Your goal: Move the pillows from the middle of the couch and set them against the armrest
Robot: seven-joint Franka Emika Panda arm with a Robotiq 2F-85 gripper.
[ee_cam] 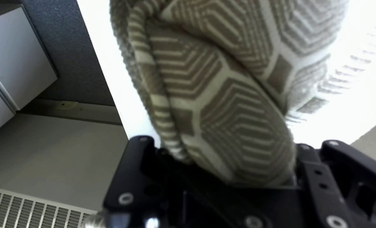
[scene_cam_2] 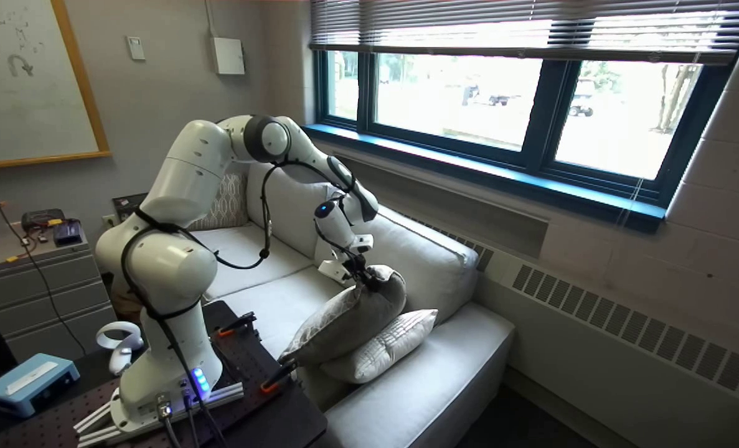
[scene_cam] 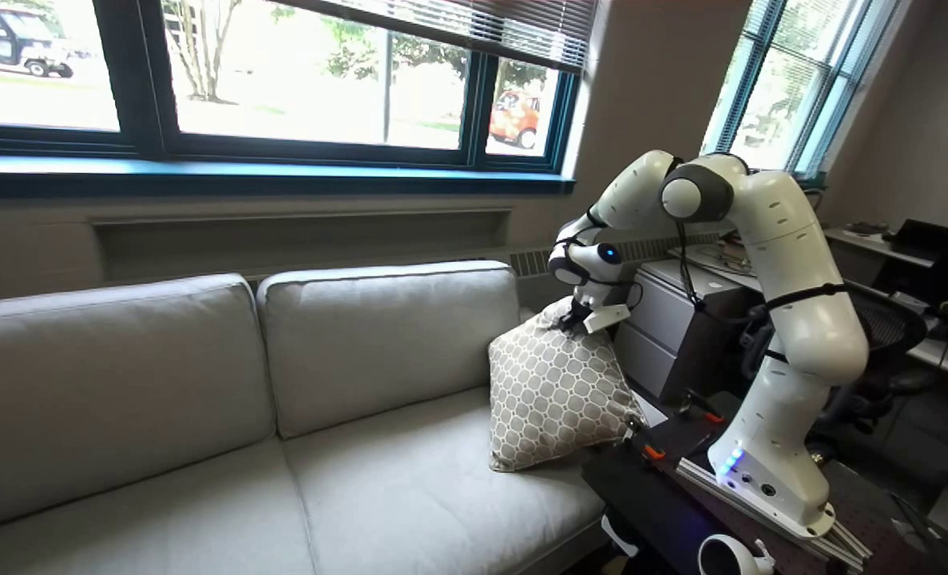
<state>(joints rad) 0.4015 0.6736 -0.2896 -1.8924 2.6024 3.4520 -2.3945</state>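
Between the black fingers [ee_cam: 129,186], a fat fold of the patterned pillow [ee_cam: 238,120] is squeezed, fabric pressed up against both sides; the wrist view is mostly filled by that bunched-up cloth, with striped piping shown along one edge, a close-up given by that camera only. Below the gripper [scene_cam_2: 369,280], the rest of the pillow is held at a tilt, down at the armrest end of the couch [scene_cam: 410,479]; in an exterior view a pale pillow [scene_cam_2: 391,348] can be spotted too, tucked under the gripped one and right by the armrest [scene_cam_2: 431,379], and it's clearly caught only from that angle; well apart from the fingers, a far pillow [scene_cam_2: 229,202] is shown there as well, partly blocked by the robot's arm [scene_cam_2: 176,261].

As for stuff in the way, below the fingers the gap toward the armrest is taken up by the pale pillow; near the gripped pillow's low corner, an orange-tipped clamp [scene_cam: 640,438] is set at the edge of the black table [scene_cam: 641,495], and whether they're touching can't be told; near the fingers a back cushion [scene_cam: 398,343] is seen, past them a drawer cabinet [scene_cam: 657,319], above them the window [scene_cam: 314,88].
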